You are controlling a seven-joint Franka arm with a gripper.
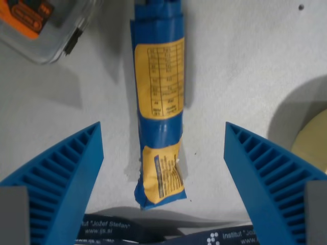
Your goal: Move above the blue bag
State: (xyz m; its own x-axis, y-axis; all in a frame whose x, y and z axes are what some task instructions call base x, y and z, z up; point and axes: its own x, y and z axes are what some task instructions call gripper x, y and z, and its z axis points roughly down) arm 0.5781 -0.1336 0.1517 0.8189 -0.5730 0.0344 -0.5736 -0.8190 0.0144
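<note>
The blue bag (159,102) lies lengthwise on the white table, running from the top of the wrist view down to its lower middle. It is narrow, blue, with yellow printed labels. My gripper (162,133) is open, with its two blue ribbed fingers (61,173) standing on either side of the bag's lower half. The fingers are apart from the bag and hold nothing. The bag's upper end is cut off by the top edge of the view.
A clear plastic container (36,28) with something orange inside lies at the top left. A pale yellow round object (311,138) shows at the wrist view's right edge. A dark blue lanyard with white lettering (168,236) runs along the bottom.
</note>
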